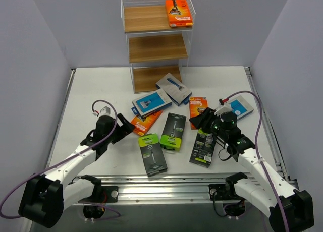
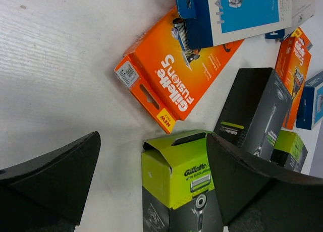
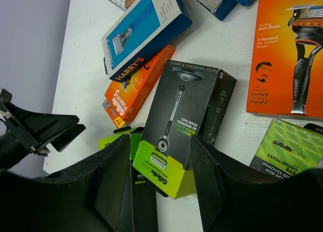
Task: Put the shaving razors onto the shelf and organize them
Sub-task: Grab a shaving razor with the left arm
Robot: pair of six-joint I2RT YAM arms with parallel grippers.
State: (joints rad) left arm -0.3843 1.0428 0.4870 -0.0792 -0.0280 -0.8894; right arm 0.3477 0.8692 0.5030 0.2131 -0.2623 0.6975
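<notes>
The shelf [image 1: 156, 46] stands at the back with one orange razor pack [image 1: 178, 12] on its fenced top tier. Several razor packs lie on the table: blue-and-white [image 1: 151, 103], orange [image 1: 146, 123], black with lime tops [image 1: 151, 154]. My left gripper [image 1: 121, 131] [image 2: 153, 136] is wide open, and the lime top of a black pack [image 2: 176, 174] shows between its fingers. My right gripper [image 1: 197, 122] [image 3: 160, 141] is open, its fingers framing the lime end of the middle black pack [image 1: 173, 131] [image 3: 181, 111], which lies flat.
More packs crowd the right arm: an orange one [image 1: 198, 108] [image 3: 287, 50], a black-and-lime one [image 1: 203, 147] and a blue-and-white one [image 1: 237, 110]. Another blue-and-white pack [image 1: 174, 88] lies at the shelf's foot. An orange Fusion5 pack [image 2: 166, 75] lies ahead of the left gripper.
</notes>
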